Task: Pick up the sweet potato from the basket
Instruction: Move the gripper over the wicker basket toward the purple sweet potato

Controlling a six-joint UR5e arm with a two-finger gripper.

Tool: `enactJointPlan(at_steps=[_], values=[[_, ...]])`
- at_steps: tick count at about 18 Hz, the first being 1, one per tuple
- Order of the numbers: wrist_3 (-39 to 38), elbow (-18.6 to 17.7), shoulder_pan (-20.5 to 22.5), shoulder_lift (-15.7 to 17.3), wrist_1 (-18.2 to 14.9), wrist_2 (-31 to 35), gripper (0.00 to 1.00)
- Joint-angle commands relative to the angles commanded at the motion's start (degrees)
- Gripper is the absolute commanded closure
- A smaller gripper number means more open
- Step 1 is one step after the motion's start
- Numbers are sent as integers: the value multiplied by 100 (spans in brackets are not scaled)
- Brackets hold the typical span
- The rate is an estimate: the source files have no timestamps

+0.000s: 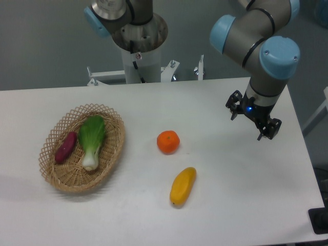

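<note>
The sweet potato (65,147), small and reddish-purple, lies in the left part of the tan wicker basket (113,156), next to a leafy green vegetable (92,139). The basket sits at the left of the white table. My gripper (253,120) hangs over the right side of the table, far from the basket, with nothing between its fingers. Its fingers are seen from above and they stand wide apart.
A round orange (168,142) sits near the table's middle. A yellow-orange elongated fruit (183,186) lies in front of it. The arm's base (137,46) stands at the back edge. The table's right edge is close to the gripper.
</note>
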Motion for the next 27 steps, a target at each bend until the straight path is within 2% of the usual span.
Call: enactJointPlan(at_steps=[6, 9, 14, 17, 24, 27], values=[[-114, -17, -61, 18, -9, -97, 0], [-517, -97, -245, 79, -17, -167, 0], [-1492, -500, -904, 377, 44, -386, 0], [-1792, -782, -1299, 509, 167, -483, 0], [-2715, -835, -2442, 501, 228, -483, 0], [-3084, -852, -2987, 413, 570, -483, 0]])
